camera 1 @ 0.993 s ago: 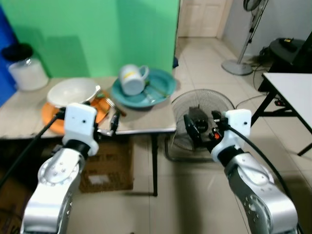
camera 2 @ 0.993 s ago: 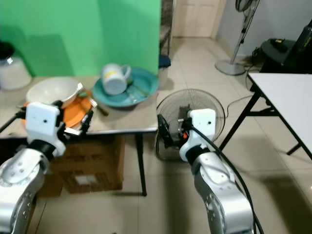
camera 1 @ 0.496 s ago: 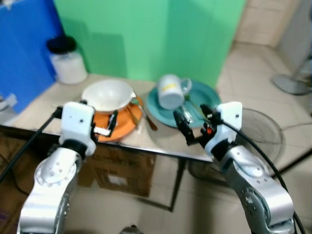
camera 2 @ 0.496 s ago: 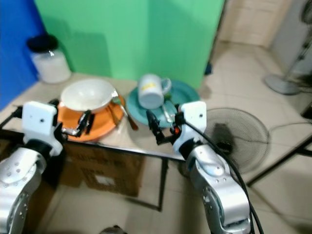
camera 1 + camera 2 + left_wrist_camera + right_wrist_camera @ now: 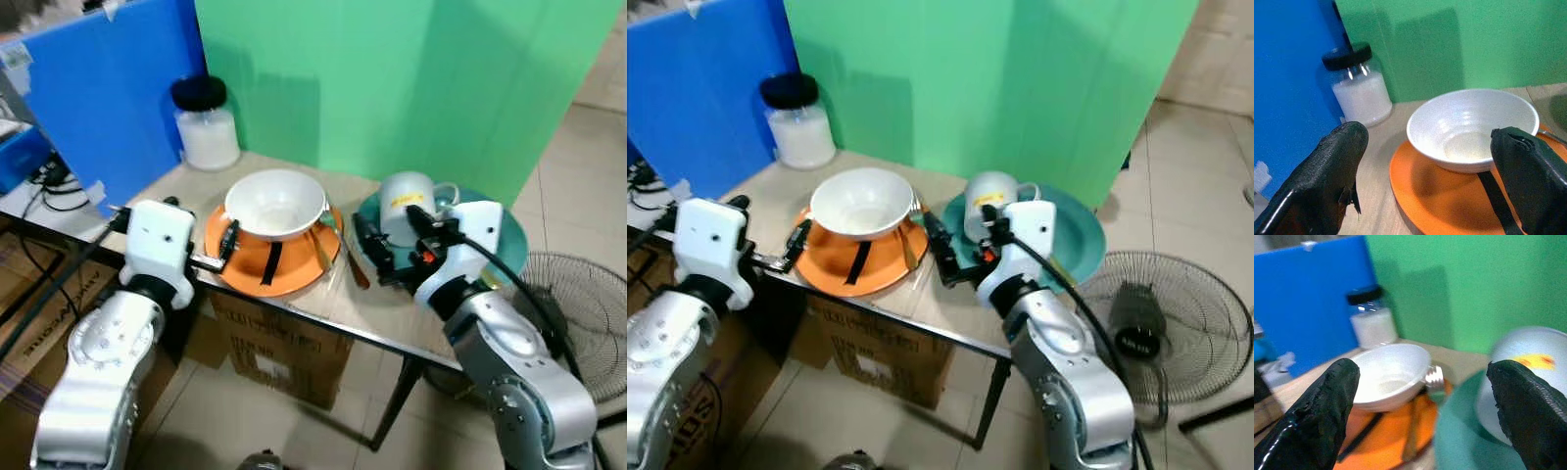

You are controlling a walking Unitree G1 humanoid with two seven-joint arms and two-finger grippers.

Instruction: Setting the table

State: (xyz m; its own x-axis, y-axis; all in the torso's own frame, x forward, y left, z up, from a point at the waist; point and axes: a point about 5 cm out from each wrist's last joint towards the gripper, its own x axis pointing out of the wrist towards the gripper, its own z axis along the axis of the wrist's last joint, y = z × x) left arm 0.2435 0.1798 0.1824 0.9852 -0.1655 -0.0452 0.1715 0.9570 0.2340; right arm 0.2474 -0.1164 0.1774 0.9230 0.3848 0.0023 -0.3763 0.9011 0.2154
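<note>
Green and blue backdrop panels stand behind a small worktop (image 5: 186, 201) on a tiled floor, floor fan (image 5: 1161, 328) to the right. On the worktop: white bowl (image 5: 275, 204) sitting on an orange plate (image 5: 284, 266), a fork or spoon (image 5: 326, 247) leaning at the bowl's right rim, a mug (image 5: 406, 201) standing upside down on a teal plate (image 5: 505, 240), and a lidded jar (image 5: 206, 125) at the back left. Left hand (image 5: 229, 242) hovers at the orange plate's near-left edge, fingers spread wide, holding nothing. Right hand (image 5: 377, 250) hovers between the two plates, near the mug, also spread and empty. Task looks barely started: dishes are still stacked and bunched together, mug not upright, cutlery not laid out. Left to do, judging by this: separate bowl and plates, turn the mug upright, place the cutlery.
</note>
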